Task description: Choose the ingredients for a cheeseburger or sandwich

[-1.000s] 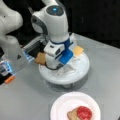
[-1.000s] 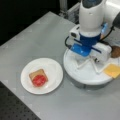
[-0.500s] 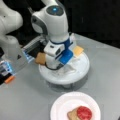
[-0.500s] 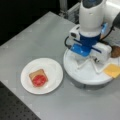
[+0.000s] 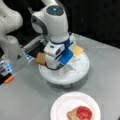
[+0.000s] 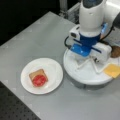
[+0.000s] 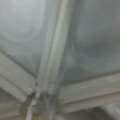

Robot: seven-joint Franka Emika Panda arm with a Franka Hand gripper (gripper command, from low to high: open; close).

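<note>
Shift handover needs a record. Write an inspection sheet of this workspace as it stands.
Surface: grey table, no spills seen.
Job's things: toast square topped by a red tomato disc on the white plate; yellow cheese square and another brown toast piece on the round white tray.
Clutter: small orange item at a front view's left edge.
Pincer: pincer down over the tray's divider ribs, holding nothing visible.
Cables: dark cable beside the wrist.
Surroundings: dark backdrop.
</note>
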